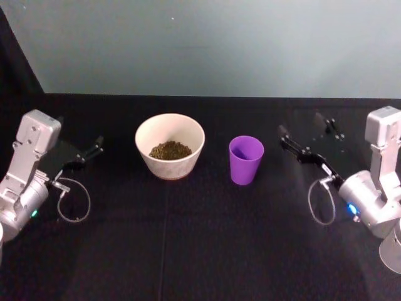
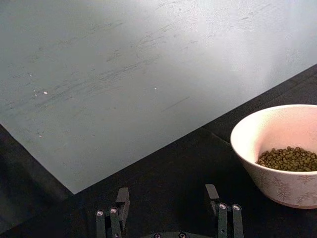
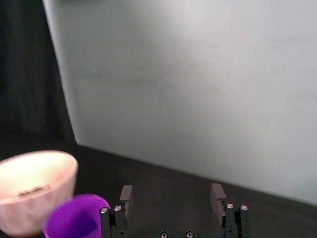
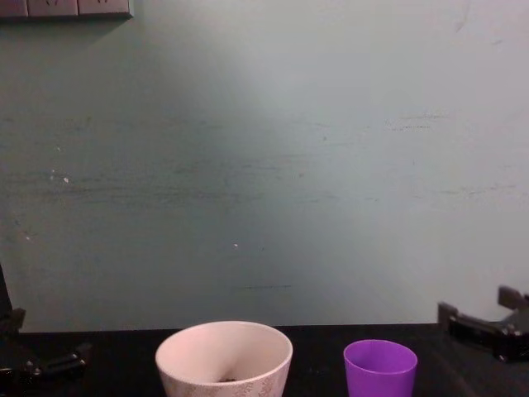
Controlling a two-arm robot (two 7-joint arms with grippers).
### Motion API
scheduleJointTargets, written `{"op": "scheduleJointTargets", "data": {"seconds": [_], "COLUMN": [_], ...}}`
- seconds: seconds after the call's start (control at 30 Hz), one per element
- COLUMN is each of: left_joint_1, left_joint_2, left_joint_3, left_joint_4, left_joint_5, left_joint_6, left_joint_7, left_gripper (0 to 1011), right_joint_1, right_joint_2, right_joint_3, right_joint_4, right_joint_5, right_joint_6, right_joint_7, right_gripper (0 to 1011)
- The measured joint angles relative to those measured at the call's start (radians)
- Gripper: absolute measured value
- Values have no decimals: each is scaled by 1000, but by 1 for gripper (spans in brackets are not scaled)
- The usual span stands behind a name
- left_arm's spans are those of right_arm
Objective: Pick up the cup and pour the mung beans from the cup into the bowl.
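Cup (image 1: pixel 245 159) stands upright right of bowl (image 1: pixel 170 146), which already holds the beans (image 1: pixel 170 150). Light, smooth plastic: grip mid-wall gently. Right gripper (image 1: pixel 308 143) and left gripper (image 1: pixel 80 152) both gape, empty.

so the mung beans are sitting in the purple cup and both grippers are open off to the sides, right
Not quite: the mung beans lie in the bowl, not the cup, as the head view shows. The left gripper and right gripper are indeed open, off to the sides.
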Motion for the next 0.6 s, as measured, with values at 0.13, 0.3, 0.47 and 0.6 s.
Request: {"op": "scheduleJointTargets", "data": {"seconds": [0.13, 0.3, 0.47, 0.6], "left_joint_1": [0, 0, 0, 0], "left_joint_2": [0, 0, 0, 0], "left_joint_3": [0, 0, 0, 0], "left_joint_4": [0, 0, 0, 0], "left_joint_5": [0, 0, 0, 0], "left_joint_6": [0, 0, 0, 0], "left_joint_7": [0, 0, 0, 0], "left_gripper": [1000, 1000, 1000, 1000], "right_joint_1": [-4, -6, -6, -7], "right_joint_2": [4, 6, 3, 1], "right_joint_3": [9, 10, 11, 11], "right_joint_4": [11, 12, 10, 4], "right_joint_5": [-18, -44, -59, -71], "right_joint_6": [54, 96, 115, 128], "right_joint_7": [-28, -52, -63, -69], "right_gripper": [1000, 1000, 1000, 1000]}}
